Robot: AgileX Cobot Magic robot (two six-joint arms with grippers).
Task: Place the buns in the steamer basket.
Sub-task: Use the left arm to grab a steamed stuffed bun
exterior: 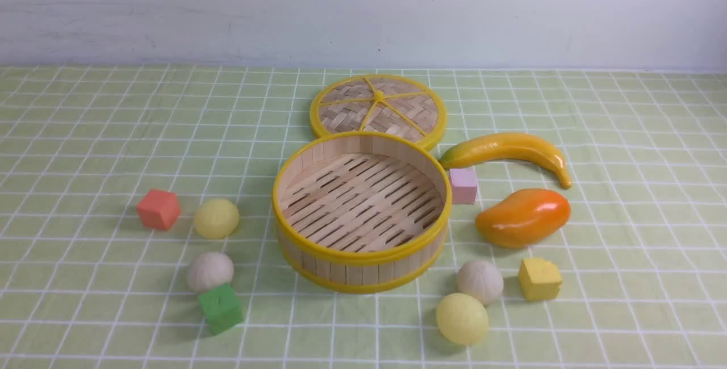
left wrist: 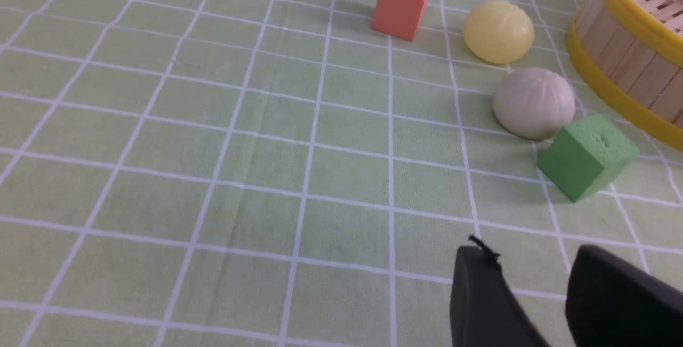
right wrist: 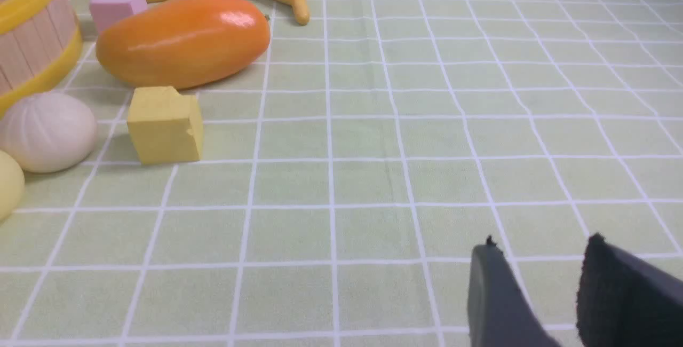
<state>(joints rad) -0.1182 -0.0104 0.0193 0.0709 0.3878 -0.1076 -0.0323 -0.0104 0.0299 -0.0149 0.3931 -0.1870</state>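
The steamer basket (exterior: 363,258) stands empty at the table's middle. On its left lie a pale yellow bun (exterior: 216,218) and an off-white pleated bun (exterior: 210,271). On its right lie another off-white bun (exterior: 480,281) and a yellow bun (exterior: 462,318). Neither gripper shows in the front view. My left gripper (left wrist: 533,261) is open over bare cloth, short of the white bun (left wrist: 534,103) and yellow bun (left wrist: 498,31). My right gripper (right wrist: 539,251) is open and empty too, far from the white bun (right wrist: 47,131).
The woven lid (exterior: 377,109) lies behind the basket. A banana (exterior: 511,150), mango (exterior: 522,217), pink cube (exterior: 463,185) and yellow cube (exterior: 539,279) sit on the right. A red cube (exterior: 158,209) and a green cube (exterior: 220,307) sit by the left buns.
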